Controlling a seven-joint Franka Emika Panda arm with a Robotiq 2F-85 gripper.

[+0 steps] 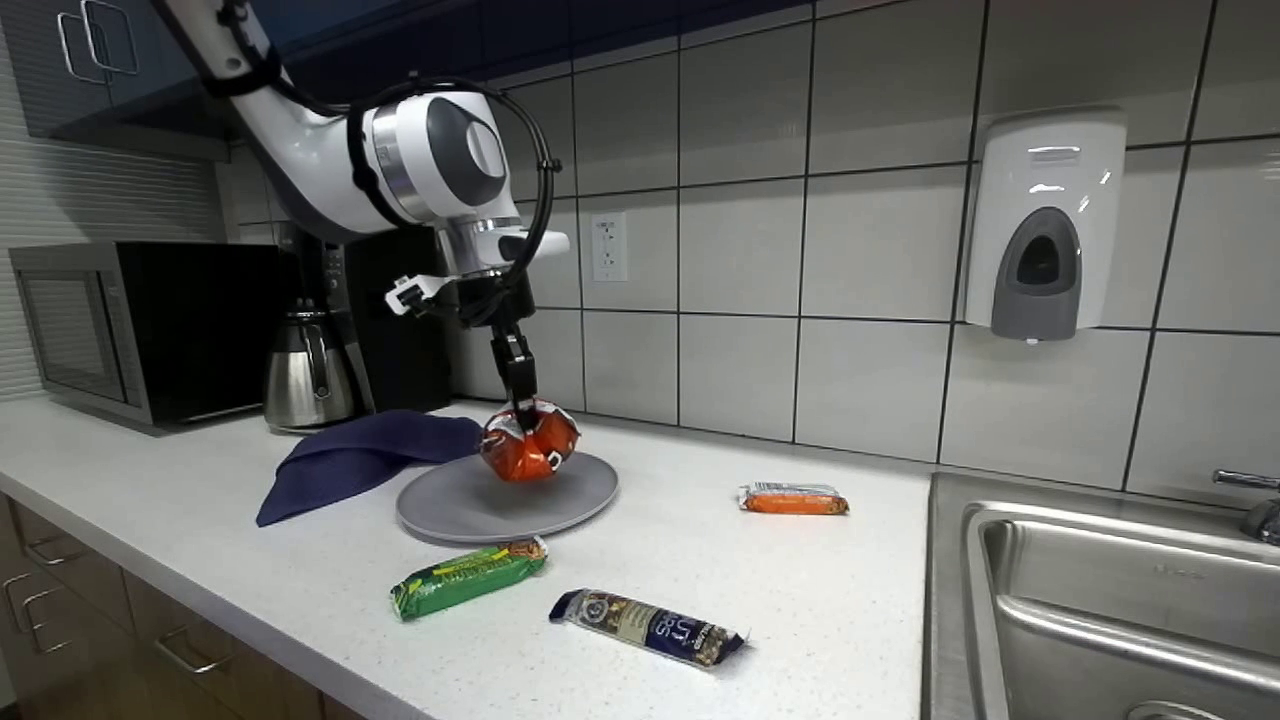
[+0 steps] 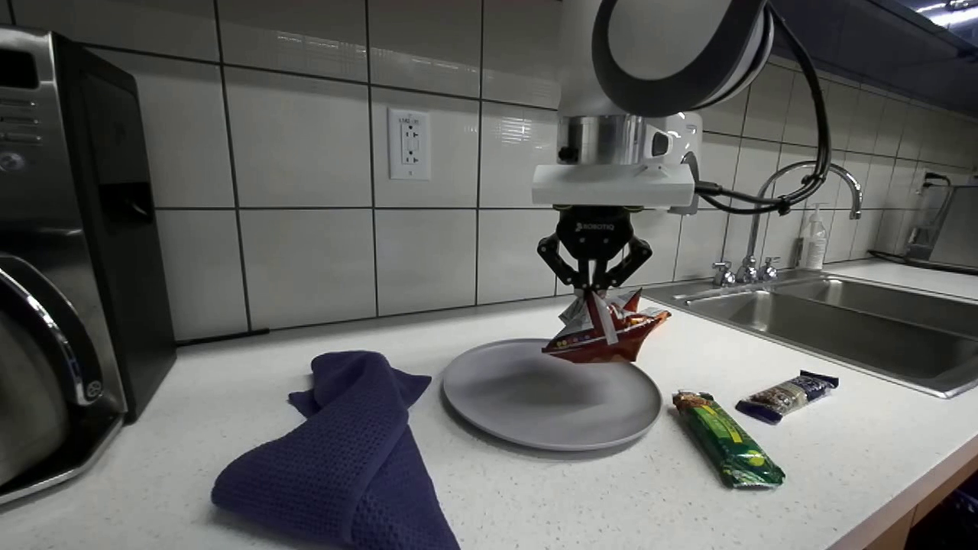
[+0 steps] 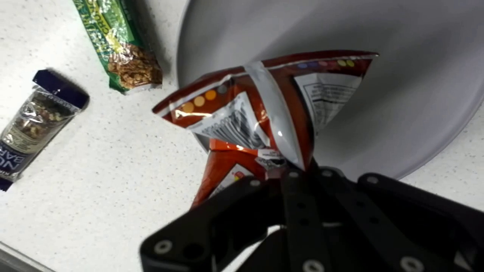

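Note:
My gripper (image 2: 598, 292) is shut on a crinkled red-orange snack bag (image 2: 607, 342), pinching it near its middle so that both ends flare out. Its fingertips are sunk in the folds and mostly hidden. In both exterior views the bag hangs low over a round grey plate (image 2: 497, 397), seemingly clear of it, with a shadow on the plate below. From the wrist view, the bag (image 3: 234, 85) shows a pale back seam and a barcode, and part of it overhangs the plate's edge. Beside the plate lies a green-wrapped granola bar (image 1: 470, 578).
A dark-blue nut bar (image 1: 650, 628) lies nearer the sink (image 1: 950, 600). Close to the tiled wall is a small orange packet (image 1: 795, 500). A rumpled navy towel (image 2: 344, 458) sits on the plate's opposite side, with a steel carafe (image 1: 305, 375) and microwave (image 1: 200, 320) behind it.

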